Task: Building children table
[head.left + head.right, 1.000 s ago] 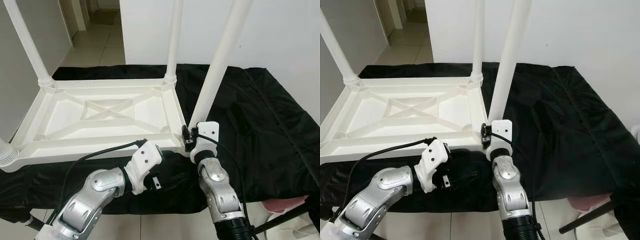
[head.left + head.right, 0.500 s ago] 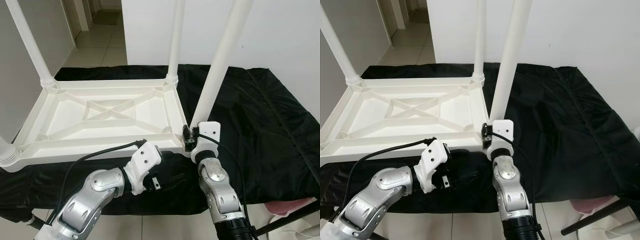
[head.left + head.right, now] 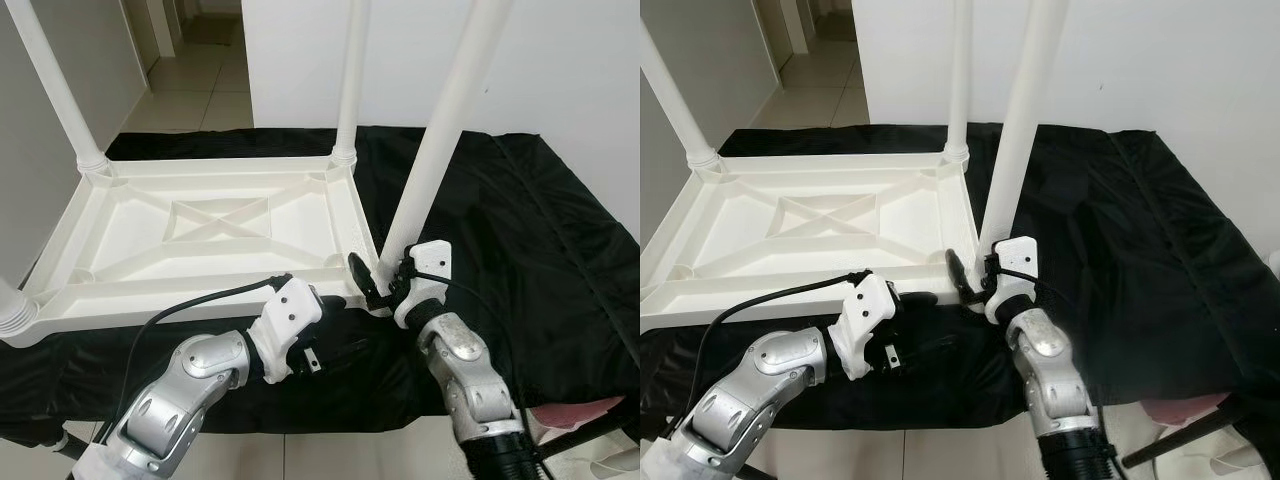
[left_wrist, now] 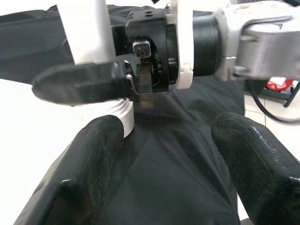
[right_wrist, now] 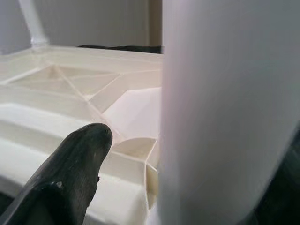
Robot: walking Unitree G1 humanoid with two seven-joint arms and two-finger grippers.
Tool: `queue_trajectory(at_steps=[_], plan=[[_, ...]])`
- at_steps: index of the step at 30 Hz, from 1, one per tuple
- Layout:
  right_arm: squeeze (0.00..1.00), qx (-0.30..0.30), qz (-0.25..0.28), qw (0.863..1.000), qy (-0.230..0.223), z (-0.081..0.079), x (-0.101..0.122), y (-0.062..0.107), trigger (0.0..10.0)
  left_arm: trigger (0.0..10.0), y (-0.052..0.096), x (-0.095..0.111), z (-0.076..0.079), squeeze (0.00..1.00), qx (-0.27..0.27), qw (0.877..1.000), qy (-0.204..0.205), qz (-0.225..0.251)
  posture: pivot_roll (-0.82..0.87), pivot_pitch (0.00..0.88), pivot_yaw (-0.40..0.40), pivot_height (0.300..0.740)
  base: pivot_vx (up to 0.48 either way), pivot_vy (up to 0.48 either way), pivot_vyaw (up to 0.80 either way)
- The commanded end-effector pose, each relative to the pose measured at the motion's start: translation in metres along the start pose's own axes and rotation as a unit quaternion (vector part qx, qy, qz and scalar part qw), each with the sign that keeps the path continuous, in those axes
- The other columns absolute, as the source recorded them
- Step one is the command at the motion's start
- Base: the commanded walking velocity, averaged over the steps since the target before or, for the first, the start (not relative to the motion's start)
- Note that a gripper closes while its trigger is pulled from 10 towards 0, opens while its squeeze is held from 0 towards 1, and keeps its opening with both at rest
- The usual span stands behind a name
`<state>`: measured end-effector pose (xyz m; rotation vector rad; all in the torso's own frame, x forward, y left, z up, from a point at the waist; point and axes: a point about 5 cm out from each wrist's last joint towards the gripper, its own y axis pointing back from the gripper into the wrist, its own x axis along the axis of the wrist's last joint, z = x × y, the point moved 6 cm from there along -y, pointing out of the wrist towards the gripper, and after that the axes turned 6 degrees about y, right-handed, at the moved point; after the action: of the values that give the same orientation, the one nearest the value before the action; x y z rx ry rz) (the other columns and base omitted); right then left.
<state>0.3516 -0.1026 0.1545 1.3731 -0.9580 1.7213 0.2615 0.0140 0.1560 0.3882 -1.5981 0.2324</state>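
a black cloth point(image 3: 520, 230) covers the work surface, with a white wall point(image 3: 560, 60) behind it and a tiled floor point(image 3: 195, 95) running off at the far left. on the cloth lies the white children table top point(image 3: 210, 235), upside down with its ribbed underside up and its long axis running left to right. three legs stand straight up from its corners: far left point(image 3: 55, 85), far right point(image 3: 347, 85) and the near-left one point(image 3: 12, 305), seen only at its ribbed collar. the fourth leg point(image 3: 445, 130) rises from the near-right corner, tilted a little to the right at the top.

the right gripper point(image 3: 375, 285) sits at the foot of that tilted leg, its fingers spread, one black finger point(image 3: 362, 280) lying loose on the left of the leg near the table's corner. the left gripper point(image 3: 330, 300) hangs just before the table's near edge, low over the cloth, fingers apart and holding nothing.

the left wrist view shows its own two pads point(image 4: 89, 164) wide apart and, beyond them, the right gripper's toothed finger beside the leg's ribbed collar point(image 4: 123, 117). the right wrist view gives the leg close and blurred, with the ribbed underside past one fingertip point(image 5: 79, 154).
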Motion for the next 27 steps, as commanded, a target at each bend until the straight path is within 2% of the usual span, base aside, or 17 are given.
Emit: queue_trajectory(at_steps=[1,5,8,16,18,19,20,21,22,23,25,26,27], plan=[[0.0,0.04,0.006,0.999,0.003,-0.004,-0.001,-0.002,10.0,10.0,0.002,-0.001,-0.001,0.0,-0.003,1.0,-0.005,-0.005,-0.01,0.019,0.022,0.74,0.0,0.0,0.0],[0.0,0.086,0.006,0.996,0.023,0.002,0.001,-0.008,10.0,10.0,0.002,-0.001,-0.002,0.0,-0.002,1.0,-0.006,-0.004,-0.01,0.018,0.021,0.74,0.0,0.0,0.0],[0.0,0.097,0.002,0.995,0.032,0.005,0.0,-0.011,10.0,10.0,0.001,-0.001,-0.002,0.0,-0.001,1.0,-0.007,-0.004,-0.01,0.017,0.02,0.74,0.0,0.0,0.0],[0.0,0.122,-0.007,0.991,0.051,0.008,-0.002,-0.014,10.0,10.0,0.001,-0.001,-0.001,0.0,-0.001,1.0,-0.007,-0.003,0.0,0.016,0.02,0.74,0.0,0.0,0.0],[0.0,0.161,-0.019,0.984,0.068,0.004,-0.005,-0.018,10.0,10.0,0.001,-0.001,-0.001,0.0,-0.001,1.0,-0.008,-0.004,0.0,0.011,0.022,0.74,0.0,0.0,0.0],[0.0,0.161,-0.019,0.984,0.068,0.004,-0.005,-0.018,10.0,10.0,0.001,-0.001,-0.001,0.0,-0.001,1.0,-0.008,-0.004,0.0,0.011,0.022,0.74,0.0,0.0,0.0],[0.0,0.179,-0.023,0.981,0.076,0.002,-0.008,-0.019,7.3,10.0,0.001,-0.001,-0.001,0.0,-0.001,1.0,-0.008,-0.003,0.0,0.011,0.022,0.74,0.0,0.0,0.0],[0.0,0.179,-0.023,0.981,0.076,0.002,-0.008,-0.019,7.3,10.0,0.001,-0.001,-0.001,0.0,-0.001,1.0,-0.008,-0.003,0.0,0.011,0.022,0.74,0.0,0.0,0.0],[0.0,0.19,-0.026,0.978,0.079,0.001,-0.01,-0.02,5.0,10.0,0.001,0.0,-0.002,0.0,-0.001,1.0,-0.008,-0.003,0.0,0.01,0.022,0.74,0.0,0.0,0.0],[0.0,0.199,-0.03,0.976,0.082,0.0,-0.011,-0.02,3.8,10.0,0.001,0.0,-0.002,0.0,-0.002,1.0,-0.009,-0.003,0.0,0.01,0.022,0.74,0.0,0.0,0.0],[0.0,0.199,-0.03,0.976,0.082,0.0,-0.011,-0.02,3.8,10.0,0.001,0.0,-0.002,0.0,-0.002,1.0,-0.009,-0.003,0.0,0.01,0.022,0.74,0.0,0.0,0.0],[0.0,0.206,-0.033,0.974,0.085,0.0,-0.013,-0.021,2.2,10.0,0.001,0.0,-0.002,0.0,-0.002,1.0,-0.01,-0.003,0.0,0.01,0.022,0.74,0.0,0.0,0.0],[0.0,0.206,-0.033,0.974,0.085,0.0,-0.013,-0.021,2.2,10.0,0.001,0.0,-0.002,0.0,-0.002,1.0,-0.01,-0.003,0.0,0.01,0.022,0.74,0.0,0.0,0.0]])
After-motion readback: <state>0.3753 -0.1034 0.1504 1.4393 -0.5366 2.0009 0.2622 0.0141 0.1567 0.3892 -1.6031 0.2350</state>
